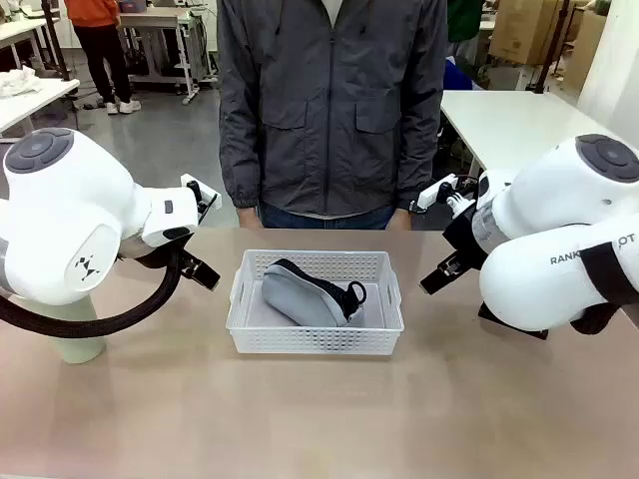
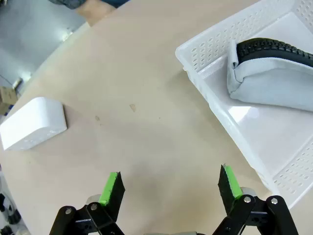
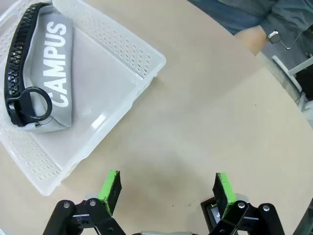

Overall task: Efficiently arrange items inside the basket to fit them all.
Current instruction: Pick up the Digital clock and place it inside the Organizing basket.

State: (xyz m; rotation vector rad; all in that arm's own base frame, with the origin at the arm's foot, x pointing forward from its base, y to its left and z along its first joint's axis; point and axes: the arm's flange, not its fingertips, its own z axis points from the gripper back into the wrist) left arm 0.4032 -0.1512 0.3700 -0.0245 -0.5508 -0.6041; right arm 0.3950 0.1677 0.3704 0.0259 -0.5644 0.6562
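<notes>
The white lattice basket (image 1: 244,339) stands mid-table with a grey pencil case lying in it, a black zip along its top. In the left wrist view my left gripper (image 2: 171,185) hangs open over bare table, the basket (image 2: 205,49) and pencil case to its right, a small white boxy object (image 2: 32,122) to its left. My right gripper (image 3: 166,188) is open too, above the table beside the basket (image 3: 146,56); the pencil case reads CAMPUS. A pale green cup (image 1: 75,344) stands behind my left arm. A black stapler (image 1: 511,325) peeks from under my right arm.
A person in a grey jacket (image 1: 329,110) stands at the far edge, one hand (image 3: 252,39) with a watch resting near the table's rim. Bare tabletop lies in front of the basket and on both sides of it.
</notes>
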